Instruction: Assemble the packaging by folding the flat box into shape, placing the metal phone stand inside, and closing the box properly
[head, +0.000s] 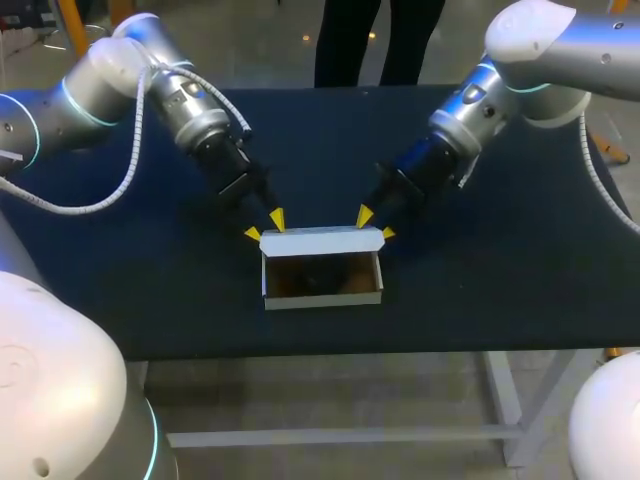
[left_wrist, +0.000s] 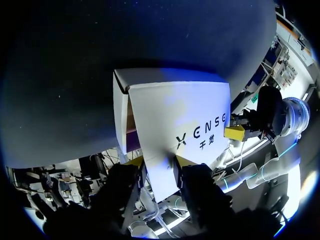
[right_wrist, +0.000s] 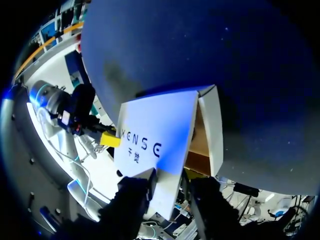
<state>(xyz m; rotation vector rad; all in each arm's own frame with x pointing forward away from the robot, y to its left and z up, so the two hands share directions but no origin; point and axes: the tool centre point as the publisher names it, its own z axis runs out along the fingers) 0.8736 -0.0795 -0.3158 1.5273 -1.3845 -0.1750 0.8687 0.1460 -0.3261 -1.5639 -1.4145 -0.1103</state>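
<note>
A white cardboard box (head: 322, 295) stands folded up in the middle of the dark table, open on top, with a brown inside. A dark shape lies in it; I cannot tell what it is. Its white lid (head: 322, 240) rises from the back wall and leans over the opening. My left gripper (head: 265, 226) holds the lid's left end and my right gripper (head: 376, 224) its right end. In the left wrist view the lid (left_wrist: 175, 130) runs between my fingers and touches both. The right wrist view shows the same on the lid (right_wrist: 155, 135).
The dark blue table (head: 500, 280) is bare around the box. Its front edge runs just below the box. A person stands behind the far edge without touching anything.
</note>
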